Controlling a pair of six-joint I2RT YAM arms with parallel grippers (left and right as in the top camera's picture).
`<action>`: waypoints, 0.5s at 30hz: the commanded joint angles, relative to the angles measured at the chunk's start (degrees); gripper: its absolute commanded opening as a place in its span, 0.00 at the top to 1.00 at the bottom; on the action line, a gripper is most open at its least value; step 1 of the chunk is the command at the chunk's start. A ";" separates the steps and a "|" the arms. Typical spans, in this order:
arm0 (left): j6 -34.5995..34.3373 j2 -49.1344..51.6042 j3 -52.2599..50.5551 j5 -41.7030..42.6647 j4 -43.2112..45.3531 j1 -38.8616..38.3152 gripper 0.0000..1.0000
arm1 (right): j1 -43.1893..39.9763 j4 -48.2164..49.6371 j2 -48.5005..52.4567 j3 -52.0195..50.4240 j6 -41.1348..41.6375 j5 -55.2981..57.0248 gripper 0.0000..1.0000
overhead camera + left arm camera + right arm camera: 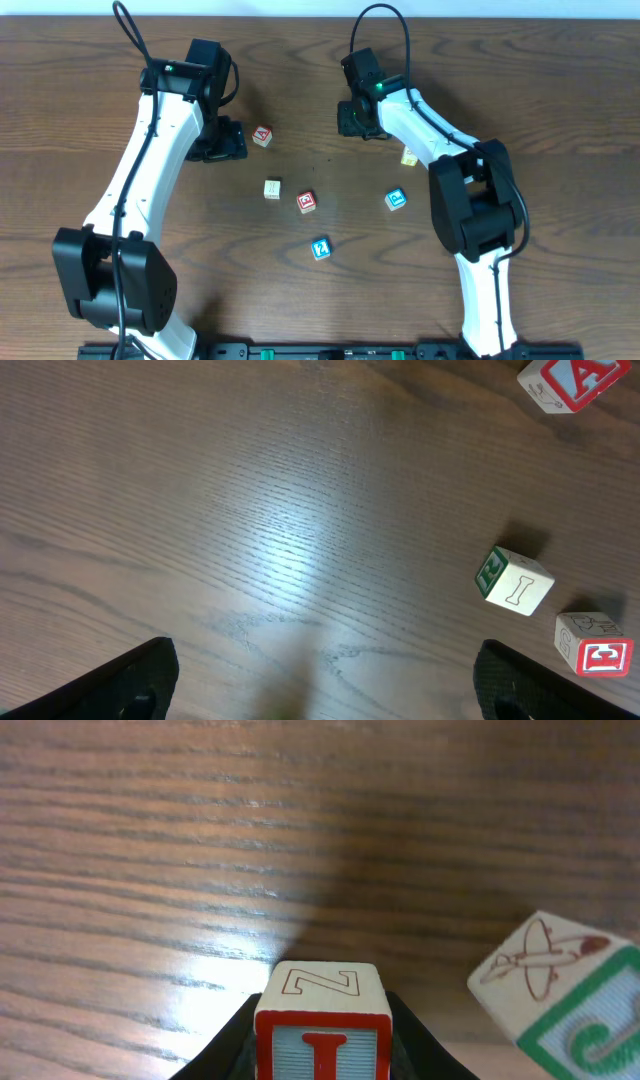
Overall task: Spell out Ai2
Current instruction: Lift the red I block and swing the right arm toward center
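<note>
Dark wood-grain worktop (300, 60), glare patches on it. Left hand (320, 685) spread apart above it. Right hand (362, 120) around white block with red trim (320, 1015).

**Block Layout on the Table**

The blocks lie on the table (560, 80) between the two arms. The A block (262, 136) lies just to the right of the left gripper (228, 140). The I block (272, 188) lies nearer the arm bases than the A block. The centre block (306, 202) lies just right of the I block, not touching it. The nearest block (320, 248) lies closest to the bases. The right-hand block (396, 199) lies right of the centre block, beside the right arm. The Z block (322, 1010) sits between the fingers of the right gripper (322, 1040), toward the far side. The airplane block (560, 995) lies near the Z block, apart from it
</note>
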 commanded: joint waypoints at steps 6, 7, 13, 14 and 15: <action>-0.44 0.74 0.44 -1.90 -0.22 0.04 0.05 | -0.24 -5.77 -7.43 0.28 1.38 1.29 0.80; -0.42 0.74 0.44 -1.90 -0.26 0.04 0.05 | -0.22 -7.37 -9.81 0.28 1.38 1.73 0.82; -0.44 0.74 0.44 -1.90 -1.16 0.04 0.05 | 1.18 -12.83 -21.29 0.28 1.36 5.25 0.83; -0.42 0.74 0.44 -1.90 -1.44 0.04 0.05 | 1.66 -13.77 -23.71 0.26 1.36 6.23 0.84; -0.42 0.74 0.44 -1.90 -1.79 0.04 0.05 | 2.19 -14.88 -26.27 0.26 1.38 7.43 0.85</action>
